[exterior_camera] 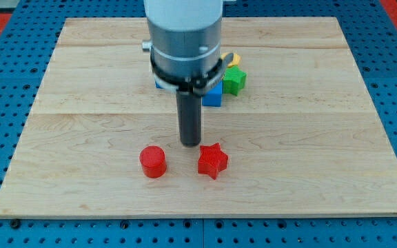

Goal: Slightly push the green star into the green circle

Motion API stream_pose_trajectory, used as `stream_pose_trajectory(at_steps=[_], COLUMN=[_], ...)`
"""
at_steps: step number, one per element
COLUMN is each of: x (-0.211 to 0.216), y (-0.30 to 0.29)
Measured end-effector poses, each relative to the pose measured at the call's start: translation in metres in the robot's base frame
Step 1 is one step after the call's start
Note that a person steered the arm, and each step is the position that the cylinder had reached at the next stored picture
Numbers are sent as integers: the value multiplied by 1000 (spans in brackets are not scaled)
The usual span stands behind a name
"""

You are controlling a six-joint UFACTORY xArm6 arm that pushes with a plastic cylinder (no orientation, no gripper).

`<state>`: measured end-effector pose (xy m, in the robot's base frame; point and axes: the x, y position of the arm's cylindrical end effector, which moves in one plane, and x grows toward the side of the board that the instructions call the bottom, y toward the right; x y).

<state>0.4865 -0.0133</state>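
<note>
Pale wooden bench (81,103) on blue pegboard (5,103) — my tip (190,143) just behind red star (212,160), near red cylinder (153,162); green star (234,80) behind; no hand fitted.

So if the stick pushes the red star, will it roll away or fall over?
Probably neither. The red star sits flat and low on the wooden board, so it should slide rather than tip. Its points would likely stop any rolling, though an off-centre push from my tip, just behind it, might spin it. The round red cylinder beside it looks similar.

Arm body (185,41) hides cluster: green block (234,80), blue block (213,96) partly visible.
</note>
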Motion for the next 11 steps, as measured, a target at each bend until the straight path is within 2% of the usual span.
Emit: stream_pose_trajectory(at_steps=[1,3,6,9,10,11], x=[-45,-99,-185,-197,-191,-174], y=[29,96,133,59,55,77])
